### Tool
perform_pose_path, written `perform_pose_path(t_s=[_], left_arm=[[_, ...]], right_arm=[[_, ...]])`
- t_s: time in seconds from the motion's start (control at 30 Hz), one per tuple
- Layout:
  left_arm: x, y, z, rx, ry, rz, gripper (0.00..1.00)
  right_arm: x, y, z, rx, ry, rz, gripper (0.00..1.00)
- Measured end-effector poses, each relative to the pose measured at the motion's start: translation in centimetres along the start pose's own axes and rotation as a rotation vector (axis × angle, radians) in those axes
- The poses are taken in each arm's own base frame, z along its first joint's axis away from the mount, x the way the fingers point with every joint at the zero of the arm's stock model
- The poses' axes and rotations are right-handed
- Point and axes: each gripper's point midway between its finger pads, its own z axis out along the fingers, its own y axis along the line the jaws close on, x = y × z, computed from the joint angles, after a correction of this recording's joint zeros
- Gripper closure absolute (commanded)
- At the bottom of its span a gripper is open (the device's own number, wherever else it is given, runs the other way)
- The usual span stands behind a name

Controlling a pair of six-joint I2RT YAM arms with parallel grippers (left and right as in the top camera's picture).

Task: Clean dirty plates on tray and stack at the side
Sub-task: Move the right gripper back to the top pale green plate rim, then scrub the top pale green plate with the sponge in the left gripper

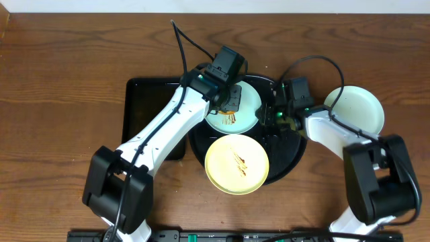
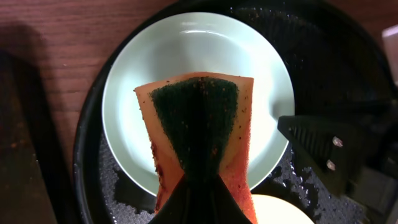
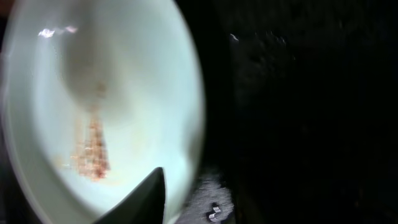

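Note:
The round black tray (image 1: 285, 158) holds a mint-blue plate (image 1: 248, 101) at the back and a yellow plate (image 1: 252, 171) with brown smears at the front. My left gripper (image 1: 227, 87) is shut on an orange sponge with a green scrub face (image 2: 199, 112), held over the mint-blue plate (image 2: 155, 56). My right gripper (image 1: 277, 114) is at that plate's right rim, one finger inside the rim (image 3: 152, 196), the other hidden in the dark. That view shows a brown smear (image 3: 90, 149) on the plate. A second mint-blue plate (image 1: 356, 111) lies on the table to the right.
A rectangular black tray (image 1: 144, 111) lies left of the round tray, under my left arm. The round tray's surface (image 2: 311, 50) is wet and beaded. The right gripper's black body (image 2: 323, 152) sits close beside the sponge.

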Motion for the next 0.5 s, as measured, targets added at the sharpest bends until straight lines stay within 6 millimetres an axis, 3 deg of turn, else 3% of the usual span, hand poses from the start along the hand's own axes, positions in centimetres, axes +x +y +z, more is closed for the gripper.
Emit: perform_pose_path(t_s=[0.1,0.27,0.5], left_arm=[[0.5,-0.2,1.1,0.012,0.029,0.0,0.92],[1.7,-1.1,4.0,0.06,0.106,-0.003,0.92],[3.6,-2.2,6.5,0.093,0.187,0.007,0.92]], right_arm=[[-0.2,0.0,0.0,0.002,-0.005,0.016,0.77],[-0.2,0.0,0.0,0.002,-0.006,0.033,0.91],[-0.2,0.0,0.0,0.003,-0.008,0.042,0.97]])
